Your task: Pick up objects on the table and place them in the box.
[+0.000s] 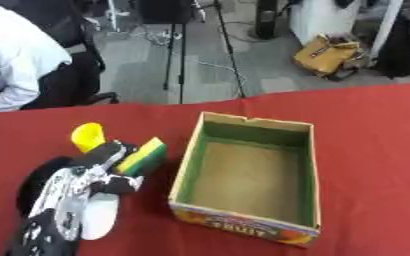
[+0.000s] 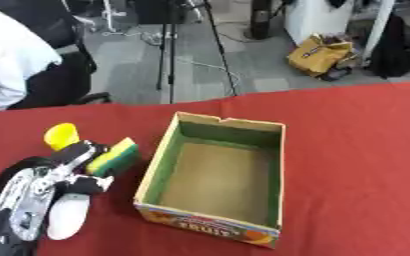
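Since the yellow-green sponge is likely light, soft and compressible, pinching across its two broad faces should work; the left hand has its fingers around it, just left of the cardboard box above the red worktop. Long axis runs diagonally, far end up-right toward the box; right hand unseen

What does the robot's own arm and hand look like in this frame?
Only the left arm shows, entering from the lower left. The left hand is black, with shiny silver metal parts along the wrist and forearm and black casing between them. No cables or markings are readable. The right arm is out of view.
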Motion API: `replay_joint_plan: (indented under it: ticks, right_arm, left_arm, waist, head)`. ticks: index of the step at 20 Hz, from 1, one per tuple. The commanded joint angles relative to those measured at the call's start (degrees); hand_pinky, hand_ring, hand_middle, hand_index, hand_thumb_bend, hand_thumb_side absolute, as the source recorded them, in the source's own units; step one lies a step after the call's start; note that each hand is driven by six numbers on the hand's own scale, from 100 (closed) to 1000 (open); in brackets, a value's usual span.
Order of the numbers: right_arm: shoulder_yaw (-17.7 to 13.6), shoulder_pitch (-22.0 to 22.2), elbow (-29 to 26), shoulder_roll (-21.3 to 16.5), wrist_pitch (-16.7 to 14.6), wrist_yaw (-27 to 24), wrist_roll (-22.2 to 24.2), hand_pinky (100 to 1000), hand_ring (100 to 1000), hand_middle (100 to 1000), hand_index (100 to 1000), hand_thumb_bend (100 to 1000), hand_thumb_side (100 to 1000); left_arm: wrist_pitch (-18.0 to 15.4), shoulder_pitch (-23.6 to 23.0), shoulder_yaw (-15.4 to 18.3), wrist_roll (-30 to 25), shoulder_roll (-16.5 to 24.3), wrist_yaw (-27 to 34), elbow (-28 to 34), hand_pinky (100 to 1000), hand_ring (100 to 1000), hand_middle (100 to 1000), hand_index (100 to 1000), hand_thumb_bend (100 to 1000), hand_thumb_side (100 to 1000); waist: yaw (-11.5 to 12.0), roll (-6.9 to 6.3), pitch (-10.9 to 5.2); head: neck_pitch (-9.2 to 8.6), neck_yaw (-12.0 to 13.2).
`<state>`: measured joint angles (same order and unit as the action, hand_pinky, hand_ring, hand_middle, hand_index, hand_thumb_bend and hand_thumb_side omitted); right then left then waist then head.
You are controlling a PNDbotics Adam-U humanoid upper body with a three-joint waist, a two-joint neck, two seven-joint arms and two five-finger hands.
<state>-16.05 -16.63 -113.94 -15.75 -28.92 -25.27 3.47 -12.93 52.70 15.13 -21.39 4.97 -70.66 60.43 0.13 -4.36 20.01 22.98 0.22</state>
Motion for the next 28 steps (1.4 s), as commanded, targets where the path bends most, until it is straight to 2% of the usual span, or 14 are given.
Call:
replay_joint_plan:
  ticks: [1, 12, 28]
  right_arm:
    - [0.08, -0.6, -0.65, -0.49, -0.04, -0.56, 0.28, 882, 750, 522, 583, 100, 1000]
    - [0.19, -0.53, -0.65, -0.52, 0.19, -0.61, 0.24, 884, 752, 523, 583, 100, 1000]
    - [0.34, -0.32, -0.65, -0.96, 1.03, -1.37, -0.49, 884, 750, 522, 581, 100, 1000]
  left_arm:
    - [-0.54, 1.22, -0.47, 1.7, 0.86, 0.14, -0.09, 375, 470, 237, 427, 100, 259]
    - [-0.21, 2.29, -0.44, 1.34, 0.58, 0.81, -0.86, 359, 455, 215, 414, 100, 265]
    - [0.46, 5.47, -0.42, -1.21, 1.73, 1.7, 0.83, 365, 455, 207, 407, 100, 291]
  waist:
    - [0.03, 0.33, -1.18]
    - [-0.19, 0.21, -1.55]
    - [-0.11, -0.28, -3.23]
  head:
    - [-0.25, -0.03]
    - [-0.04, -0.01]
    - [1.57, -0.4]
